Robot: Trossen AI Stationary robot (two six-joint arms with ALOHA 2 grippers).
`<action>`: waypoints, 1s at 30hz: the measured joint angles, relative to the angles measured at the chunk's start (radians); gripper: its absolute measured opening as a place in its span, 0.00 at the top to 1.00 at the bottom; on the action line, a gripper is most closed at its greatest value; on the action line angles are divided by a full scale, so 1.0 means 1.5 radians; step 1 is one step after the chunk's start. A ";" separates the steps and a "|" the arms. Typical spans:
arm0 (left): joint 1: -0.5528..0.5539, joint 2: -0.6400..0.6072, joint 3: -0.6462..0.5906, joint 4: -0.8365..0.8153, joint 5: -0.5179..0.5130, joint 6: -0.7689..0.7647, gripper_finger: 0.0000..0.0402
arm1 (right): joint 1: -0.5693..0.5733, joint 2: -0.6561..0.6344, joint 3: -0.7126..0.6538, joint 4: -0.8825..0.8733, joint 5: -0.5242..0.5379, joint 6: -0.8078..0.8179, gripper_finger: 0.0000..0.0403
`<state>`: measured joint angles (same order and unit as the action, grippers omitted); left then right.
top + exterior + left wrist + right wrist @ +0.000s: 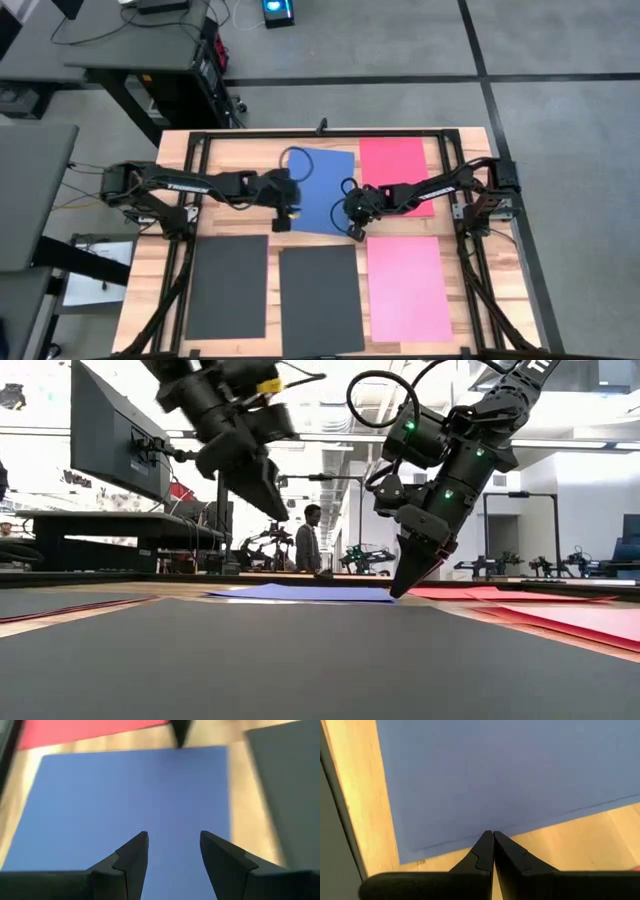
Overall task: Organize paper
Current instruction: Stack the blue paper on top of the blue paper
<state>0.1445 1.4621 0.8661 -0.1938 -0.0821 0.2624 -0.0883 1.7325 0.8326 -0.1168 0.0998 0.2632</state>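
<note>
Lettering reading TROSSEN is seen in white on both arms; no other writing can be read. The blue sheet (318, 190) is taken as landmark: it lies slightly skewed on the wooden table (240, 150), its corners free. The red sheet (396, 175) is laid just beside it; the pink sheet (408, 288) is set nearer the front edge, with two dark grey sheets (228, 285) (320, 298) alongside. Strips of bare wood are left between all sheets. The left gripper (172, 850) is held above the blue sheet, fingers apart, nothing between them. The right gripper (493, 837) is placed at the blue sheet's edge, fingers pressed together, tip down at the paper.
</note>
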 joint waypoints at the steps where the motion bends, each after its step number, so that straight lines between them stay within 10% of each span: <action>1: 0.009 -0.009 -0.026 0.016 -0.016 -0.002 0.60 | 0.000 0.000 0.000 0.002 0.000 -0.001 1.00; 30: 0.079 0.018 -0.065 -0.095 -0.101 -0.025 0.60 | 0.002 -0.016 0.013 -0.051 0.002 0.000 1.00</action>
<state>0.2635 1.4885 0.7681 -0.3370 -0.2331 0.2251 -0.0852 1.7088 0.8520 -0.1937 0.1032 0.2634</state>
